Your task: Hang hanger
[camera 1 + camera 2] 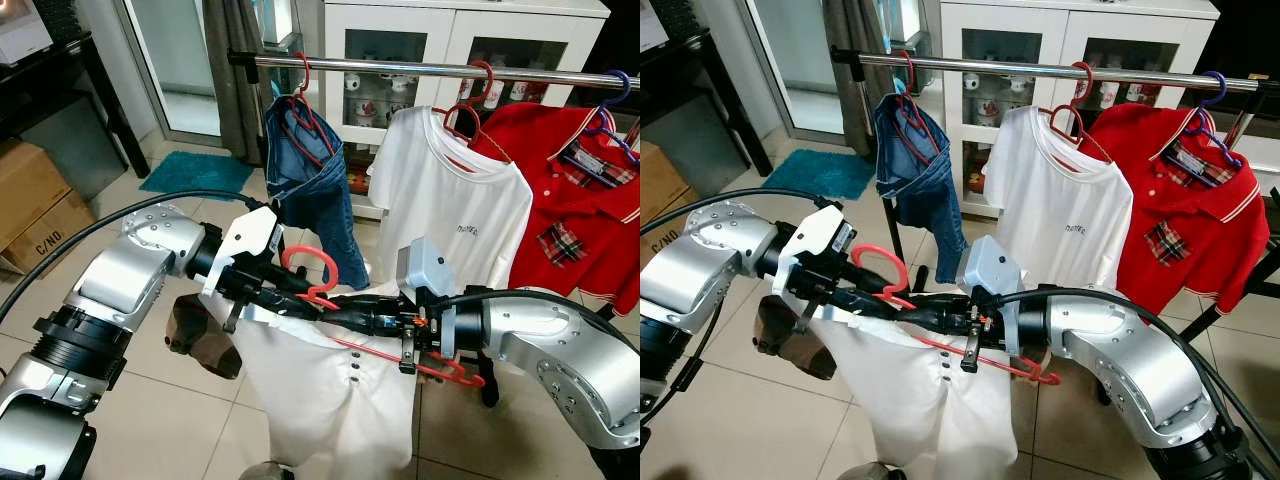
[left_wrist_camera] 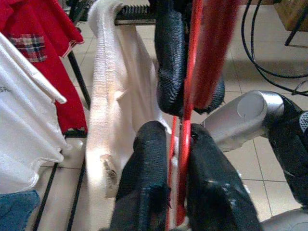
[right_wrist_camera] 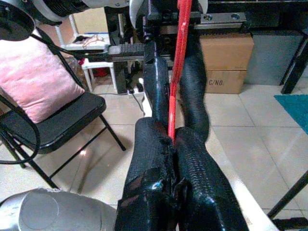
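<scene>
Both grippers hold a red hanger (image 1: 312, 265) at chest height, with white buttoned trousers (image 1: 335, 395) draped on it. My left gripper (image 1: 312, 298) comes in from the left and is shut on the hanger's wire just below the hook. From the right, my right gripper (image 1: 340, 314) is shut on the same wire, close beside the left one. Both wrist views show the red wire (image 2: 179, 163) (image 3: 171, 130) pinched between black fingers. The hanger's right end (image 1: 462, 374) sticks out under my right wrist. The steel rail (image 1: 430, 68) runs across above and beyond the hook.
On the rail hang blue jeans (image 1: 310, 175), a white T-shirt (image 1: 462, 215) and a red polo (image 1: 585, 225). A white cabinet (image 1: 460, 30) stands behind. Cardboard boxes (image 1: 35, 205) and a teal mat (image 1: 195, 172) lie left. A folding chair with a pink cushion (image 3: 38, 86) stands nearby.
</scene>
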Available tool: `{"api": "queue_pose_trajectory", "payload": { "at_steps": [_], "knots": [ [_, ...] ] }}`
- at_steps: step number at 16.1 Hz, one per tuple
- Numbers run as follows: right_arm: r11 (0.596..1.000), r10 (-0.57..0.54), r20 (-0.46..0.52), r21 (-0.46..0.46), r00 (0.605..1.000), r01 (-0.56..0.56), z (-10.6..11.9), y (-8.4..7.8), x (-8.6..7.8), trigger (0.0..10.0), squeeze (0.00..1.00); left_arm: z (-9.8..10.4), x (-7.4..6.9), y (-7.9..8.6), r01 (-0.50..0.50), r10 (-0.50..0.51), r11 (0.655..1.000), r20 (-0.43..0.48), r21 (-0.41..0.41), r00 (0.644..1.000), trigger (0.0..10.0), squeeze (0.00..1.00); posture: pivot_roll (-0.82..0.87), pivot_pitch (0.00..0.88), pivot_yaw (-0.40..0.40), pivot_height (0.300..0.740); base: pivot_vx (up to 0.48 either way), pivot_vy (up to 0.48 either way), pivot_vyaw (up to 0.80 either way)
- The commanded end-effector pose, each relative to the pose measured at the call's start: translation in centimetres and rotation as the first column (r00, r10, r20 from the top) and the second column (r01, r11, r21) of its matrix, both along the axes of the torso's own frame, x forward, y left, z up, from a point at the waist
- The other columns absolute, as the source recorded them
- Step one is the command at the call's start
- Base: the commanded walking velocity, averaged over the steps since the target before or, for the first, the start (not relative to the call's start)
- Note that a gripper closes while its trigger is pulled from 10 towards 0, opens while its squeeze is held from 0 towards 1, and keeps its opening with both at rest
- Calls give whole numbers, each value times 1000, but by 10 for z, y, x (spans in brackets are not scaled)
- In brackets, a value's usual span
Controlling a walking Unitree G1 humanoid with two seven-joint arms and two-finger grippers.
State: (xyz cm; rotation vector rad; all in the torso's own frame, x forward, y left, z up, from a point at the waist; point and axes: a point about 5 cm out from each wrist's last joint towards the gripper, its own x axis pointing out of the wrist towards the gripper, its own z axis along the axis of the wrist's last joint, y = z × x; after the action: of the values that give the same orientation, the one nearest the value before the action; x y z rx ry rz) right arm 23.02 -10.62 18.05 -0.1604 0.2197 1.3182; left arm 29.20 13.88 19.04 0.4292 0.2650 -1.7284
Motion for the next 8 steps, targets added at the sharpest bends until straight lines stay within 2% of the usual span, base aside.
{"api": "queue_pose_trajectory", "payload": {
  "at_steps": [1,8],
  "knots": [
    [998,49,44,33,998,-51,12,6,-3,10000,0,-3,1,-1,-13,13,1000,-4,19,1000,0,0,-77,0,77,740,0,0,0],
    [998,56,45,31,997,-58,13,5,-3,10000,0,0,0,-1,-12,12,1000,-37,-5,999,0,0,-78,0,75,740,0,0,0]
  ]
}}
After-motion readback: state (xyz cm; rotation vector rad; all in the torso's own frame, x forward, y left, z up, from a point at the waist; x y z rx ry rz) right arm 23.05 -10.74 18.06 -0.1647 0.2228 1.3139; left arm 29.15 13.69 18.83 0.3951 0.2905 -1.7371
